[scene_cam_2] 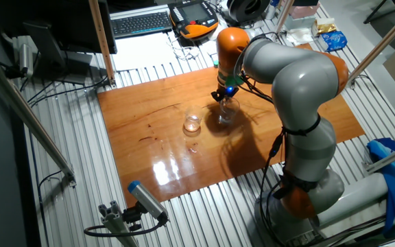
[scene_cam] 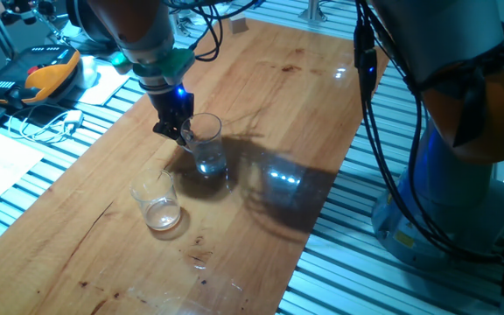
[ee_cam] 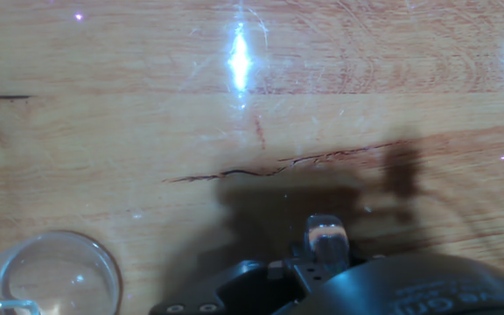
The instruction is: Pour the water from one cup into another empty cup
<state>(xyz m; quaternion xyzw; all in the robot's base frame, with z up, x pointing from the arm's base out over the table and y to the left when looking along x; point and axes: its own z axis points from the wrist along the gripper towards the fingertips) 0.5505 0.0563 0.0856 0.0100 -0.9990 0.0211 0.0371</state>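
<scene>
Pour not begun, by my reading: the mug (scene_cam: 206, 145) stands upright on the tabletop (scene_cam: 269, 96) with water (scene_cam: 210, 164) low inside. The tumbler (scene_cam: 157, 200) stands near it, apart, apparently empty. The claw (scene_cam: 180, 133) is at the mug's handle side, seemingly closed on the handle; grip not confirmed.

The arm reaches down over the table, its end effector (scene_cam: 182, 131) pointing downward, fingers close together.

Glossy varnished wood table (scene_cam: 261, 96); clear glass mug (scene_cam: 206, 144), tumbler (scene_cam: 157, 200).
</scene>
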